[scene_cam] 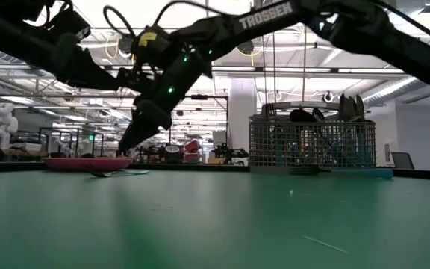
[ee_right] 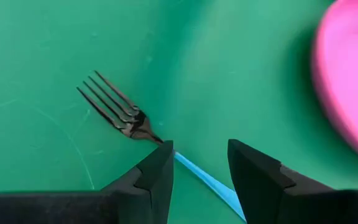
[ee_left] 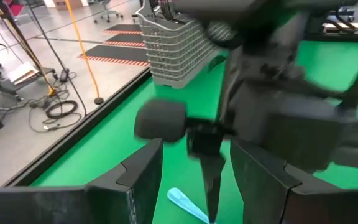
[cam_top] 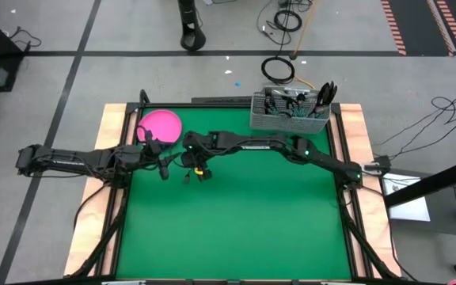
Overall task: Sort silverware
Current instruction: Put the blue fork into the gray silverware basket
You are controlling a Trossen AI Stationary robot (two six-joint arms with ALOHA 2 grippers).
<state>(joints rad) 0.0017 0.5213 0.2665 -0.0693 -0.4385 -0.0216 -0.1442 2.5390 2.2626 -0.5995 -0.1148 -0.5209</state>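
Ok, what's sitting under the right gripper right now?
Under the right gripper, fingers apart, a fork lies flat on the green table. Its light-blue handle runs between the fingers; the handle's end is hidden.

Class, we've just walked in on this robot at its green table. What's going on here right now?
The robot is sorting silverware. The right gripper hangs open just above a fork with a light-blue handle that lies flat on the green table beside the pink plate; it has not gripped it. The left gripper waits open close by, facing the right one. The wire-mesh caddy at the table's far edge already holds several utensils.
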